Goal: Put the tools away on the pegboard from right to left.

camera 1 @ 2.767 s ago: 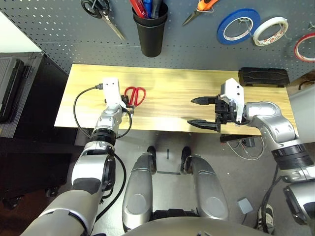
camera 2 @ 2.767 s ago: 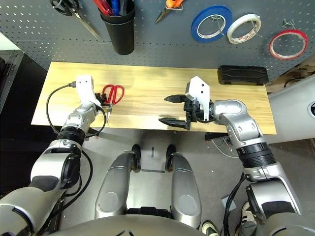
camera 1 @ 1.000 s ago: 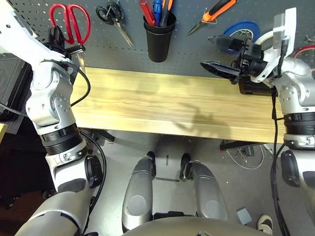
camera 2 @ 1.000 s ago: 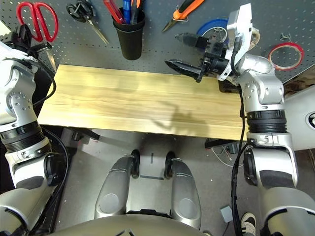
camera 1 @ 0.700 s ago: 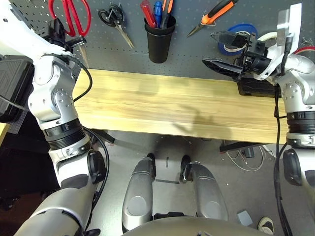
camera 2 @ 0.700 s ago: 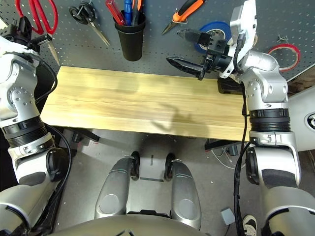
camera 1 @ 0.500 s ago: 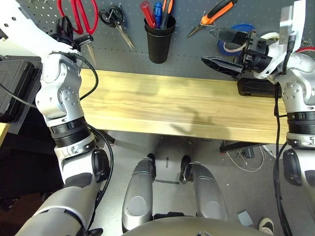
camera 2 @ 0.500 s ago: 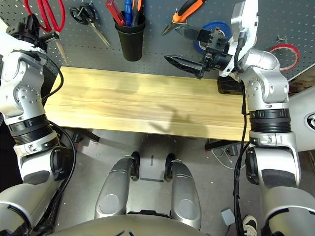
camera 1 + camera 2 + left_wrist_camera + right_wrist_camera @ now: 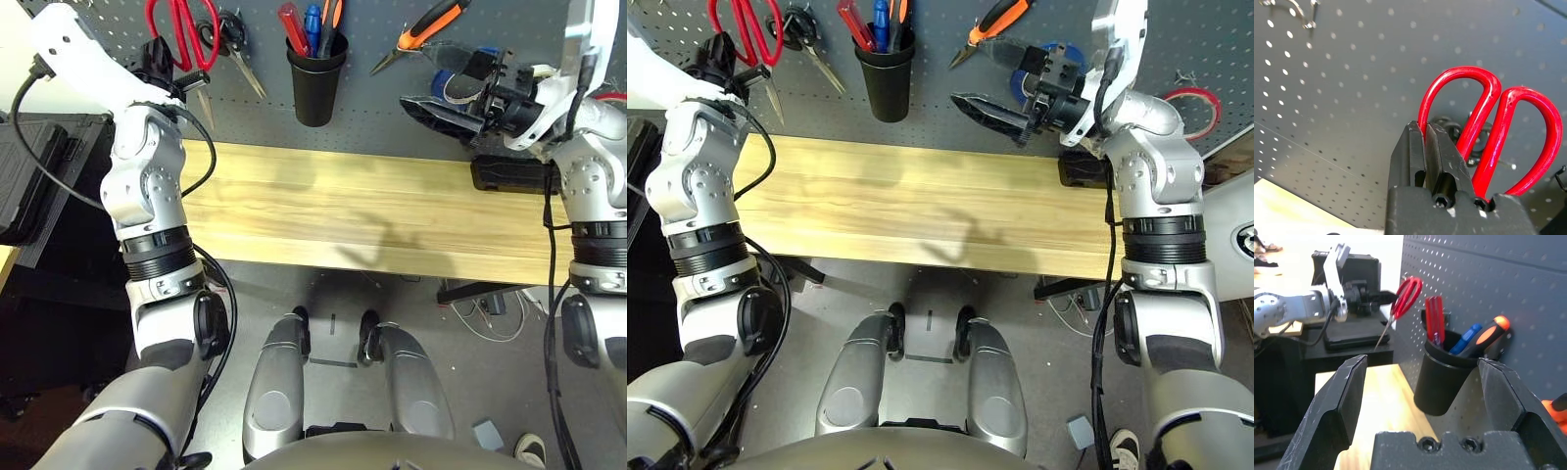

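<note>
Nearly done, by the look of it. Pegboard is carrying almost the whole set, and the wooden tabletop is lying bare of tools, with a black case sitting at its right end.

Right to left along the board:
- thin red tape ring is hanging at the far right, well beyond the right gripper
- white tape roll and blue tape roll are peeking out just behind that gripper; not part of the job
- orange-and-black-handled pliers are hanging just above and beside the right jaws
- black cup is holding the red-handled screwdriver among other handles, midway between the two grippers
- black-handled scissors are hanging beside the cup, just right of the left jaws; also not part of the job

Left gripper is clamping shut on the red-handled scissors, handle loops rising above the jaws against the board and blades pointing down below them. From the left wrist camera, those loops are standing close before the panel with the black-handled scissors' handles just behind; whether a loop is seated on a hook, cannot tell.

Right jaws are standing wide apart, gripping nothing, pointing leftward toward the cup.

Judgement: ring, pliers and screwdriver are stowed; the scissors are the last piece, needing to be hooked and released.
</note>
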You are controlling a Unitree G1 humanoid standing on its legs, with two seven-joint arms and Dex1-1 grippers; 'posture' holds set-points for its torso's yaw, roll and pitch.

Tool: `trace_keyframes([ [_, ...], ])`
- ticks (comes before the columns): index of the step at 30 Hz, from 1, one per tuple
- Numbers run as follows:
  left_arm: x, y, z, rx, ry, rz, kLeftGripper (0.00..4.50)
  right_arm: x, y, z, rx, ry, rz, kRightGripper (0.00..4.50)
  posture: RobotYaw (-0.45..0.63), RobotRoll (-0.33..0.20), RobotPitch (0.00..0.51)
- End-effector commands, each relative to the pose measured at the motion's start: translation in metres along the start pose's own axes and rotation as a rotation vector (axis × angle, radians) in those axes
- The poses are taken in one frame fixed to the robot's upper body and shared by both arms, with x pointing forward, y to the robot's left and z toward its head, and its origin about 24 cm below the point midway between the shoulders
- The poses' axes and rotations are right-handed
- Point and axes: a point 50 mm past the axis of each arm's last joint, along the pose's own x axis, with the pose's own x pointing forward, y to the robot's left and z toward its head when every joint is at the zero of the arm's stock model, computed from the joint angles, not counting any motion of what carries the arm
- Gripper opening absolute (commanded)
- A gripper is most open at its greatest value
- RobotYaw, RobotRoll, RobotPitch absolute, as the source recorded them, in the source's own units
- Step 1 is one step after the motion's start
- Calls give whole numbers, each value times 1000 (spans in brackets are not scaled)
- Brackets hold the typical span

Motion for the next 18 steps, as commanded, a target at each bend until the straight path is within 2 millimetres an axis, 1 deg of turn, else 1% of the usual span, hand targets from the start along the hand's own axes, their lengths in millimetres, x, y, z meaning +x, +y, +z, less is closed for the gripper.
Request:
trace_keyframes([
  [1, 1, -2, -9, -8, 16, -11, 18, -1, 1, 6, -16, -17, 1, 4500, -10, 0, 209],
  [7, 3, 0, -24, -17, 52, 12, 18, 0, 2, 7, -16, -15, -3, 4500, -26, 0, 205],
  [11, 6, 0, -27, -19, 49, 23, 18, 0, 1, 6, -15, -15, -7, 4500, -27, 0, 209],
  [14, 6, -1, -29, -13, 61, 22, 911, 0, 0, 4, -12, -12, -9, 4500, -27, 0, 209],
  [18, 3, -2, -32, 41, 86, -10, 2344, 0, 1, 2, -8, -9, -9, 4500, -19, 0, 209],
])
